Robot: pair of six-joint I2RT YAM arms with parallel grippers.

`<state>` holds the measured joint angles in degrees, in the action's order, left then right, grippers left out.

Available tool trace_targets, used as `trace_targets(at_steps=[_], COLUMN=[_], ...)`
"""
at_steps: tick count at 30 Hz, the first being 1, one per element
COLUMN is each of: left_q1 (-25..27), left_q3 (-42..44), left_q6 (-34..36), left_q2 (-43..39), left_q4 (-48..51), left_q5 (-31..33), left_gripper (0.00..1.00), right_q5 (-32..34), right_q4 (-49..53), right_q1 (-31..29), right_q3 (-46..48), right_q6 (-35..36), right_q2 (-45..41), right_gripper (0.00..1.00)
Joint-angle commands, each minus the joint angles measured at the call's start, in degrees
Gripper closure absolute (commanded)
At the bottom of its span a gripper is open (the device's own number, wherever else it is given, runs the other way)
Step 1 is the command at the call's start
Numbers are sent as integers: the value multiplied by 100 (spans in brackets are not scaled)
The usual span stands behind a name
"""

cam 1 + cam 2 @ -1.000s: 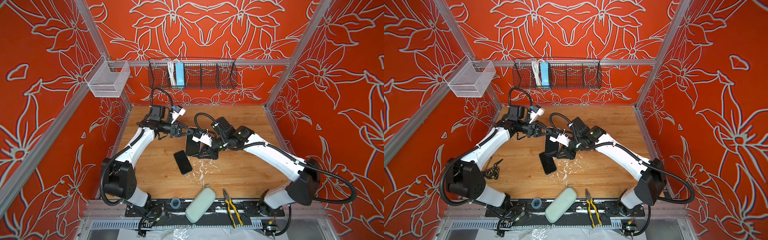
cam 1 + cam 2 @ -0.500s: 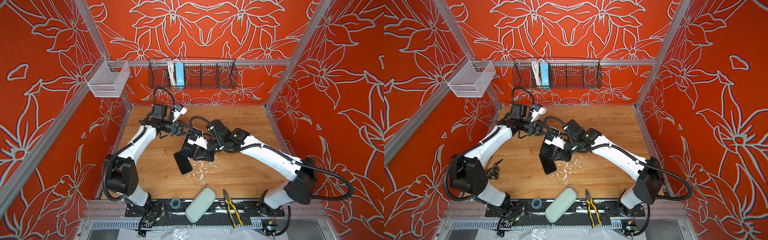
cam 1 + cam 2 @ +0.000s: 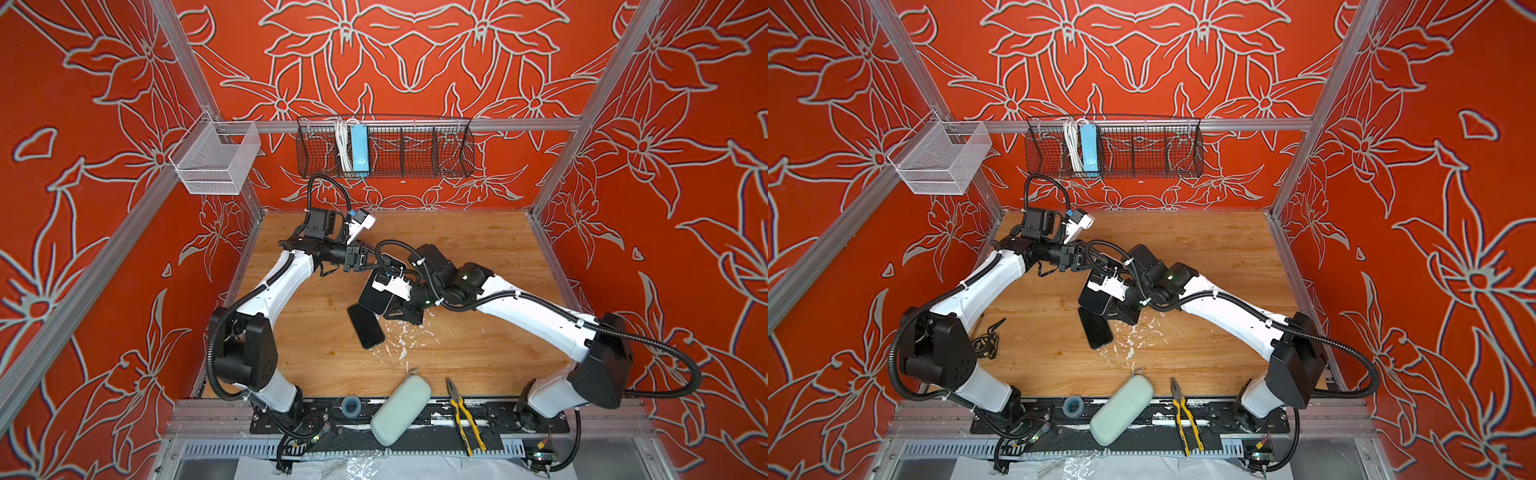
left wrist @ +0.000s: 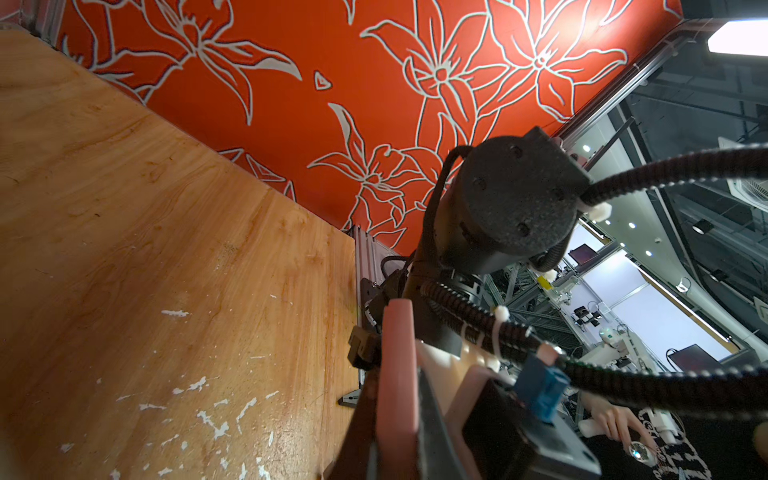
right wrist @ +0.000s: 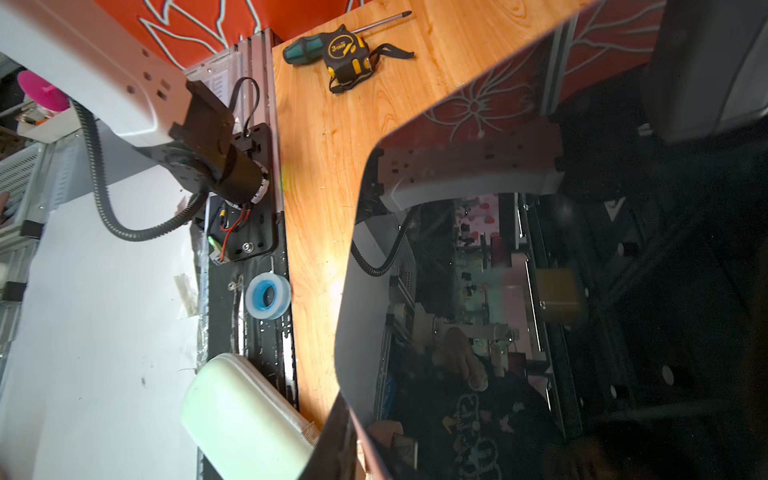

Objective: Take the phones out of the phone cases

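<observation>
Far on my left a white mesh basket (image 3: pixel 214 160) hangs from the wall frame. Below it, beside my left arm's base, a yellow-and-black tape measure (image 3: pixel 986 337) lies on the wooden table (image 3: pixel 457 249), with a green-handled screwdriver (image 5: pixel 305 50) right against it.

My left gripper (image 3: pixel 365 261) hangs over the back half of the table, pointing toward my other wrist. Its pink fingers (image 4: pixel 397 374) are together. Just past them loops my right arm's black cable (image 3: pixel 399 245).

Near the middle of the table a flat black slab (image 3: pixel 365 328) lies on the wood among white flecks (image 3: pixel 397 347). I cannot tell whether it is the phone case. Just behind it is the phone (image 3: pixel 374 293), overlapping the slab's far end in both top views and held up at a tilt. In the right wrist view its glossy face (image 5: pixel 540 291) mirrors the wall and my own arm. My right gripper (image 3: pixel 392 305) is clamped on the side of the phone nearest that arm. Whether phone and slab touch I cannot tell.

Along the front, a blue tape roll (image 3: pixel 350 405) sits on the black rail (image 3: pixel 498 415). A mint-green pouch (image 3: pixel 401 409) lies half on the table and half on the rail. Furthest right, yellow-handled pliers (image 3: pixel 465 415) lie on the rail.
</observation>
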<state>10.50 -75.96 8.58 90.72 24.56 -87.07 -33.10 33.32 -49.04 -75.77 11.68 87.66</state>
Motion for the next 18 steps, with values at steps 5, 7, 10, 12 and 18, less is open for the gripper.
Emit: trace_targets(at_steps=[5, 7, 10, 12, 18], left_q1=[112, 108, 115, 110, 116], left_q3=[-112, -107, -103, -94, -76], left_q6=[179, 179, 179, 173, 154], left_q2=[-89, -128, -164, -202, -273], left_q4=[-329, -337, -346, -346, -379], left_q5=[169, 165, 166, 170, 168], left_gripper=[100, 100, 100, 100, 100], right_q5=[-642, -785, -1057, -1224, -1467], right_q4=[-953, -1064, -1353, -1561, -1935], right_q1=[-162, -135, -52, 20, 157], right_q3=[101, 160, 314, 423, 615], right_q6=[-133, -230, -461, -638, -934], right_q2=[-221, -233, -322, -391, -529], right_gripper=[75, 71, 66, 66, 69])
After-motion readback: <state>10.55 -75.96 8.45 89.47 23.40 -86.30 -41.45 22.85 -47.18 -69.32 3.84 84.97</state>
